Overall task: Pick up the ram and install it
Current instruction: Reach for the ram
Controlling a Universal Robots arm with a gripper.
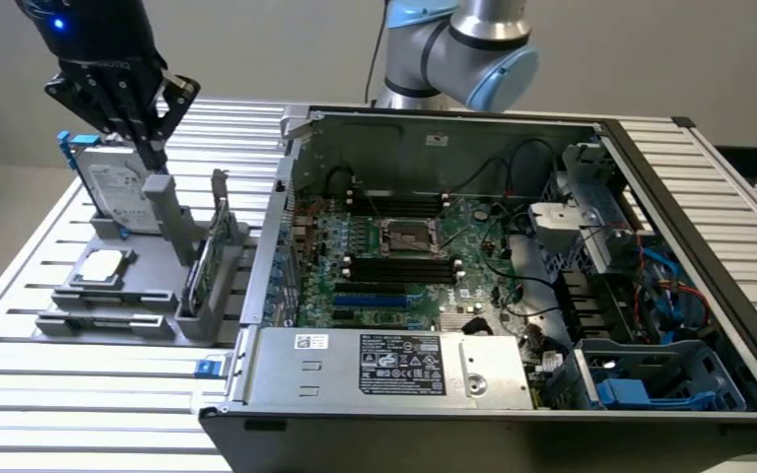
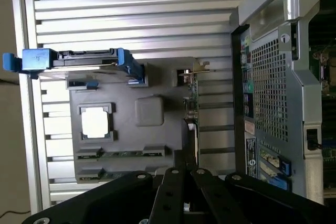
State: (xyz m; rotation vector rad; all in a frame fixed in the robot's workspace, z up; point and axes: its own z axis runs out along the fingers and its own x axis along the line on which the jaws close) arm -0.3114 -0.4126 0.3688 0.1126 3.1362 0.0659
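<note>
Gripper (image 1: 155, 156) is clenched, with nothing visible between the fingers. It hangs over the far end of the grey holder (image 2: 131, 137), tips just beside the hard drive (image 1: 122, 197).

The ram (image 2: 123, 154) is not picked yet. The green stick sits in a slot at the holder's near end, just past the processor chip (image 1: 103, 266). In the exterior view that is between 6 and 7 o'clock from the fingertips. The holder stands at 9 o'clock of the open computer case (image 1: 484, 424).

My take on the pick:
- The fingers have to part before going down.
- Square them across the stick's thin faces at mid-length, so it doesn't pivot.
- Pull straight out of the slot, no twist.
- Watch the upright card (image 1: 221, 241) at 5 o'clock of the tips; it looks near enough to clip.
</note>
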